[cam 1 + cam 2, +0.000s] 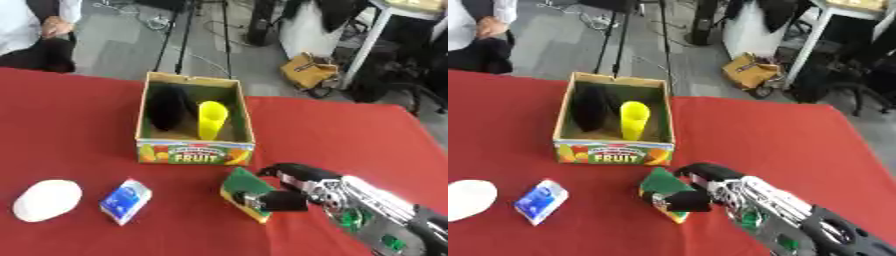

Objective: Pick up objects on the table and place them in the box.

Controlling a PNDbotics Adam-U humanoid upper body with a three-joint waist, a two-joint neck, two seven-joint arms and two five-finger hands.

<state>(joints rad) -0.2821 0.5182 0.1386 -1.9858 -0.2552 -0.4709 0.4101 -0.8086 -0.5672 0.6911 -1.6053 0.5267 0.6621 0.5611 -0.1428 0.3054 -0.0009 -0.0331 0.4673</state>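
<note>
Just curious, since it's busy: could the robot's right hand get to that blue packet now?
Probably not: the right hand is open at the green box, though only bare red cloth separates it from the blue packet.

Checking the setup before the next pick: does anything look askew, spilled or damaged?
Nothing spilled or damaged. The green packet sits tilted, one edge lifted off the red cloth, but the right robot hand is open right by it. The yellow cup stands upright in the box.

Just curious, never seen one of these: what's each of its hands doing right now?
Right hand: fingers open at the green packet on the red table.
Left hand: not in view.
</note>
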